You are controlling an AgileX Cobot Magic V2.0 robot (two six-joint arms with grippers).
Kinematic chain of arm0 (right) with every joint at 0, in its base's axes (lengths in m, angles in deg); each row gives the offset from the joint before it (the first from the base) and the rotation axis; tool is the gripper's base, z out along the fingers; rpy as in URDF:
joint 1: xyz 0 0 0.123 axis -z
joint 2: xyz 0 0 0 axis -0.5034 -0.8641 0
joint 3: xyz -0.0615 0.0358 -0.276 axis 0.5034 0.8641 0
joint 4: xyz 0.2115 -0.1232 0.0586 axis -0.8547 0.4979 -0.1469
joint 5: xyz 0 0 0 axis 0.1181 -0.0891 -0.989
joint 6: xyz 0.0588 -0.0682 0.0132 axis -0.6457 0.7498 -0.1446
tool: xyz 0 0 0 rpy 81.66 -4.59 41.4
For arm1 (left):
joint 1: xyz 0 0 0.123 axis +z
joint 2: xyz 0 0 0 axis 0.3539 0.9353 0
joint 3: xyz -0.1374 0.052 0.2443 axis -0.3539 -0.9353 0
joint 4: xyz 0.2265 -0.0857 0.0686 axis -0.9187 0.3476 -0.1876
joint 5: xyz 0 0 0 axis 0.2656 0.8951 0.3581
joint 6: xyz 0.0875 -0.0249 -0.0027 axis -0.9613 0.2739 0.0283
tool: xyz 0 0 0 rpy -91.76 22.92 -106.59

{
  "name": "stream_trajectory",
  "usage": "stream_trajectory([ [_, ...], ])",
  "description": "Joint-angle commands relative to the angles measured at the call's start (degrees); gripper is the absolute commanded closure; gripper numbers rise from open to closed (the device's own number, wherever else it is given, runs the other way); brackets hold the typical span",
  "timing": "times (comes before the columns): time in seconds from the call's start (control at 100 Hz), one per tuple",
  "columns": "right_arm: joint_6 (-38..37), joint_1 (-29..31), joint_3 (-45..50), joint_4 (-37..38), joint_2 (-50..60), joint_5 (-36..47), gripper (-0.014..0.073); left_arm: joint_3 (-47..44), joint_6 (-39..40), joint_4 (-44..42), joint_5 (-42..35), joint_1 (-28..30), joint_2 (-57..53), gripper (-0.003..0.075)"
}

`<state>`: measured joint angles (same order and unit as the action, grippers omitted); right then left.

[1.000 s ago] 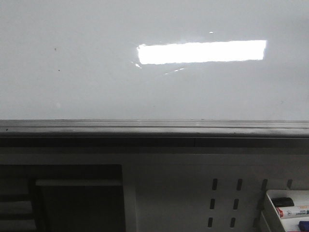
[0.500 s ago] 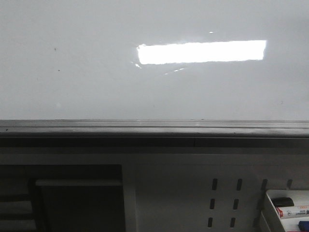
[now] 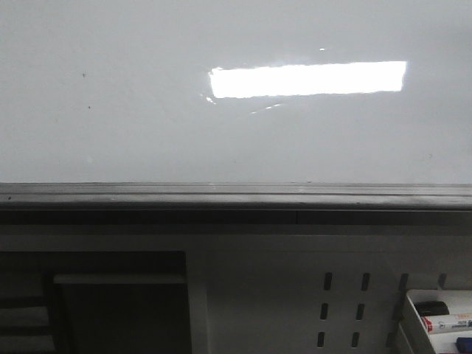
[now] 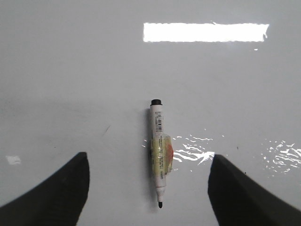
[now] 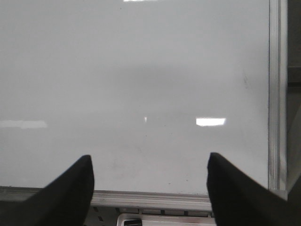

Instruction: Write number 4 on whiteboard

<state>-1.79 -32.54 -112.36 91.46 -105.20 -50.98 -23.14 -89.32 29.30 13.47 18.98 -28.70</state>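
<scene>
Still at the opening step, by the look of it — no number 4 anywhere on the whiteboard [image 3: 147, 96], only a few tiny dark specks and the bright rectangular reflection.

Marker [image 4: 159, 150] lying flat on the whiteboard, uncapped, dark tip pointing toward the left end effector [image 4: 148, 188] and black cap end away from it; a yellow and orange band around the barrel. Left end effector spread wide, hovering over the marker, one finger [image 4: 56, 193] on each side and well clear of the barrel, gripping nothing.

Right end effector [image 5: 148, 188] likewise spread wide and empty, over a bare stretch of whiteboard far from the marker as far as can be told.

Next move, judged from this: lower the left end effector around the banded middle of the marker and close squarely across the barrel, leaving the tip free for writing.

Plenty of open board all round the marker for the strokes. Edges to mind — the pale metal frame [image 5: 275, 94] beside the right end effector, and the dark grey ledge [image 3: 236, 198] along the whiteboard's near side. Beyond that ledge, a grey slotted panel [image 3: 346, 295] and a tray of spare markers [image 3: 442, 317], off the writing surface.
</scene>
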Motion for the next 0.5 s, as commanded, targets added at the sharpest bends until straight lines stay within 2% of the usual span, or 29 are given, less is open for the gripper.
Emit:
stream_trajectory([
  [0.0, 0.3, 0.1, -2.1, -0.1, -0.9, 5.0, 0.0137, 1.2, 0.2, 1.3, -4.5, -0.1, 2.1, 0.0230],
  [0.18, 0.3, 0.1, -2.1, -0.1, -0.9, 5.0, 0.0137, 1.2, -3.7, 1.4, -4.7, -0.1, 10.3, 0.0229],
  [0.36, 0.3, 0.1, -2.1, -0.1, -0.9, 4.8, 0.0137, 1.5, -4.1, 3.1, -6.1, -0.7, 20.4, 0.0226],
  [0.49, 0.3, 0.1, -2.1, -0.1, -0.9, 4.7, 0.0137, 1.5, -4.1, 4.2, -11.2, -2.7, 26.9, 0.0227],
])
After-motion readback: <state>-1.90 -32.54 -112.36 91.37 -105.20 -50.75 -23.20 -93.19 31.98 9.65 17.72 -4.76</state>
